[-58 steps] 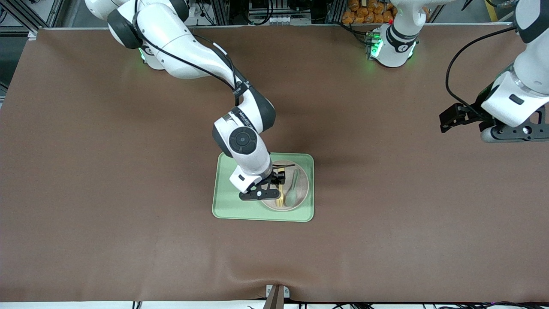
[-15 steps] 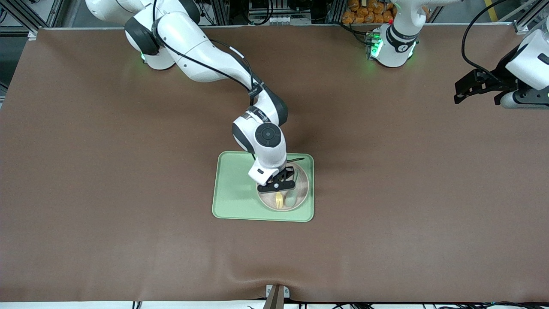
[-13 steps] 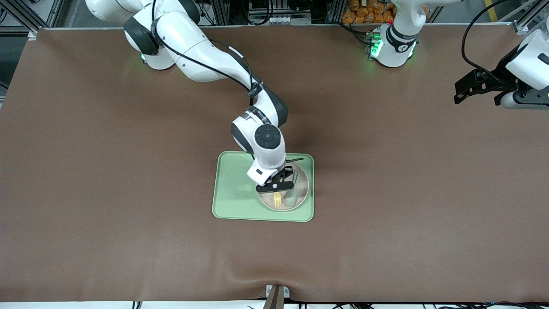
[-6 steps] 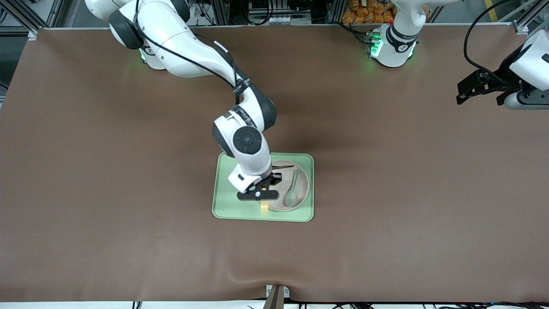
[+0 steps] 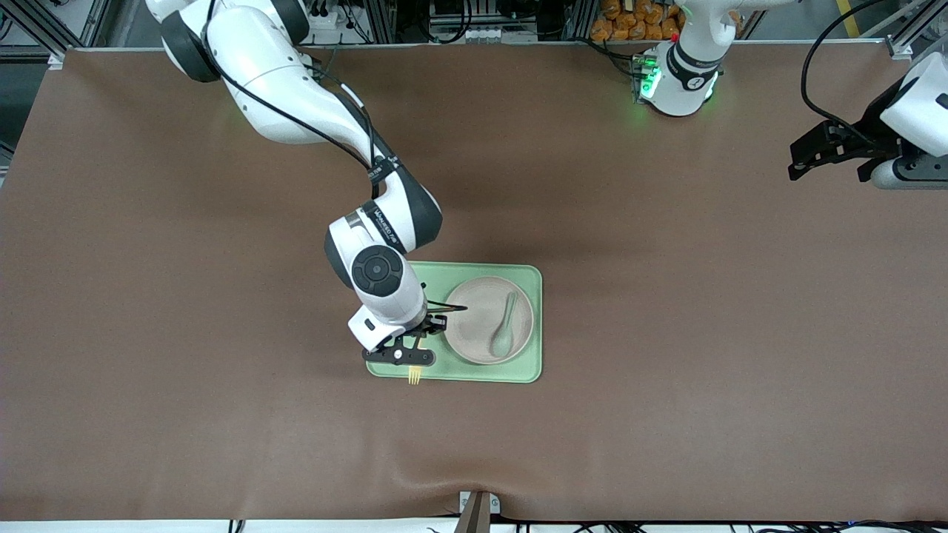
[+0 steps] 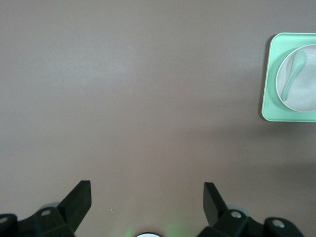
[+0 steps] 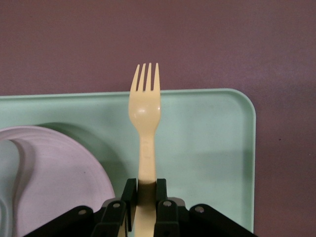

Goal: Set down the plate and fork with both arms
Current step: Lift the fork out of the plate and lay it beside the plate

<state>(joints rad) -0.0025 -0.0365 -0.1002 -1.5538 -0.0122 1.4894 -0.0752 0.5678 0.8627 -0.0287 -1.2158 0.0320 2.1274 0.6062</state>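
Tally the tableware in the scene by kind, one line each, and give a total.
Trays: 1, the green tray
Plates: 1, the plate on the tray
Spoons: 1, the spoon in the plate
Forks: 1, the fork held in the right gripper
Total: 4

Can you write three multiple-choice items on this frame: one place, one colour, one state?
1. Where is the spoon?
A. on the plate
B. on the bare table
C. in the left gripper

2. What colour is the tray?
A. red
B. light green
C. black

3. What is the right gripper doing?
A. open over the plate
B. shut on nothing
C. shut on the fork

Answers:
1 A: the spoon lies on the plate.
2 B: the tray under the plate is light green.
3 C: the right wrist view shows the fork clamped by its handle; the left gripper is open and waits over bare table.
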